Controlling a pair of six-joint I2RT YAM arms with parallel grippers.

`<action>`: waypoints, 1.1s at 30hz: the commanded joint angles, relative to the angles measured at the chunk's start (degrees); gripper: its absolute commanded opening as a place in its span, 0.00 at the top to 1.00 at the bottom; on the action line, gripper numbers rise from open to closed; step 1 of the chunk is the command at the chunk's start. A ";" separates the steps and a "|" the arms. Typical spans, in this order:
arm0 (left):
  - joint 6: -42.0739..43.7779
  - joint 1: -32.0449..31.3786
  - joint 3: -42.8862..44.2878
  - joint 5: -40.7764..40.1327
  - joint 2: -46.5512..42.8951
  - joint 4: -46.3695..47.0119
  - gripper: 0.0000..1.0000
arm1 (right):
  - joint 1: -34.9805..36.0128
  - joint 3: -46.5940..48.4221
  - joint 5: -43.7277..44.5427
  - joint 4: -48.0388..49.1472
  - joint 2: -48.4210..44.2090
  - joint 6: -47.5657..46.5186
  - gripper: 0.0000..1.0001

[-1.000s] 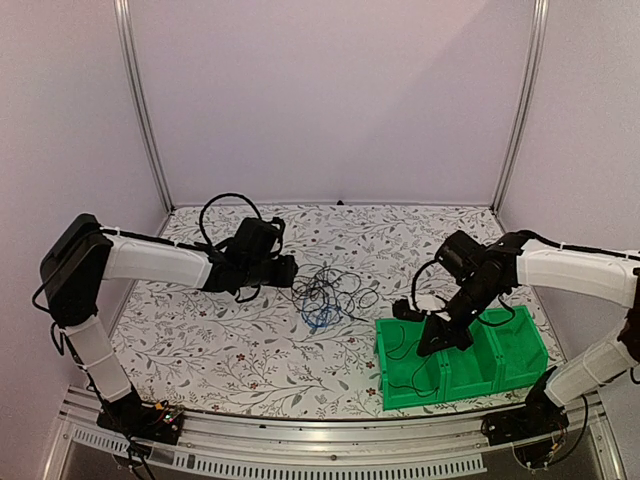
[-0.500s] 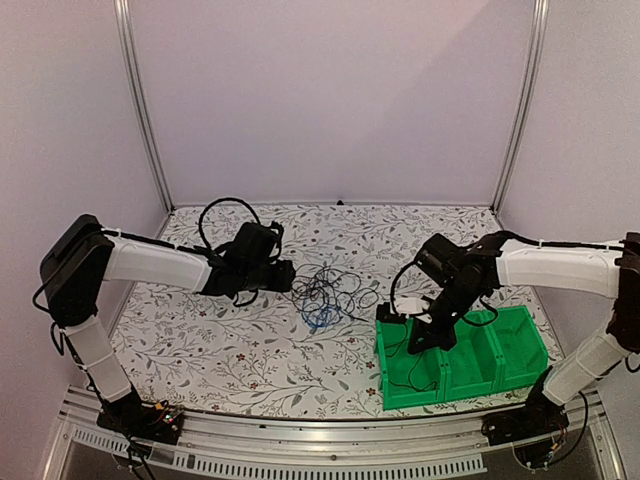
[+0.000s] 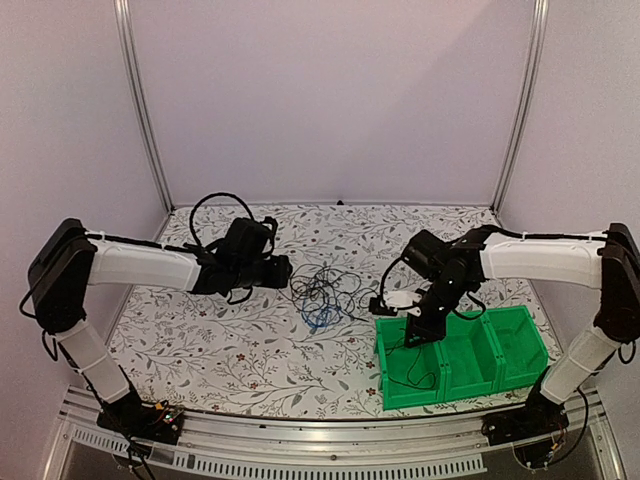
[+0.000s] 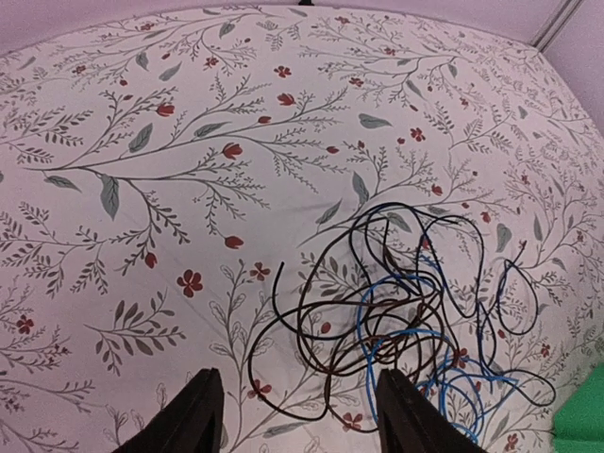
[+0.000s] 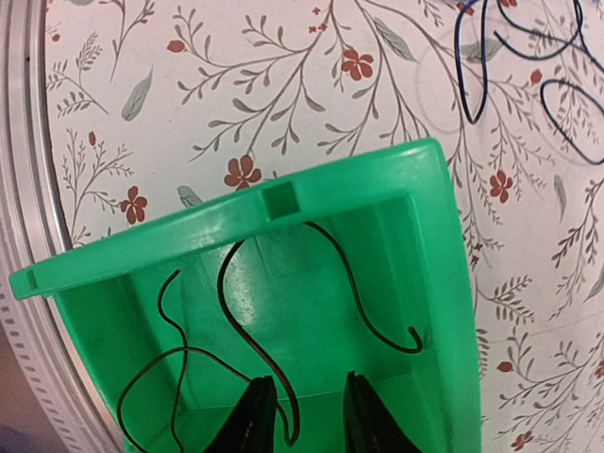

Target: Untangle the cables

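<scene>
left gripper [image 4: 297,425] is seen spread wide and empty by the tangled cables [image 4: 396,321]; right gripper [image 5: 307,420] is barely parted around a loose black cable [image 5: 236,311] in the green bin [image 5: 415,283].

Floral-print table [image 3: 200,340] with a tangle of cables [image 3: 325,293] beside 1 green 3-compartment bin [image 3: 400,387]
</scene>
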 commanded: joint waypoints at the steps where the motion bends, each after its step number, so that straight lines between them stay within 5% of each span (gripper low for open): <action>1: -0.19 1.63 -1.30 -0.63 -4.45 -4.86 0.44 | 0.14 3.74 4.90 -3.59 -3.14 -2.72 0.64; 4: 0.39 2.80 -2.22 0.75 -6.82 -6.49 0.43 | 0.09 4.64 6.86 -6.77 -6.08 -7.53 0.50; 8: 1.92 5.51 -2.54 3.52 -8.73 -8.58 0.42 | -3.35 4.87 4.22 -9.31 -6.58 -12.53 0.44; 17: 3.64 12.14 -2.74 23.31 -4.66 -6.74 0.52 | -17.17 14.94 -6.05 6.96 -6.68 -8.56 0.45; 24: 2.66 13.28 4.93 36.17 3.82 -9.08 0.51 | -18.74 19.51 -12.24 13.49 0.80 -1.32 0.47; 29: 2.90 13.21 8.60 39.40 8.08 -4.63 0.49 | -18.76 20.93 -15.15 16.86 6.29 2.88 0.49; 33: 6.58 13.24 18.76 34.24 13.28 -10.87 0.48 | -18.75 24.36 -16.00 14.95 10.84 3.74 0.50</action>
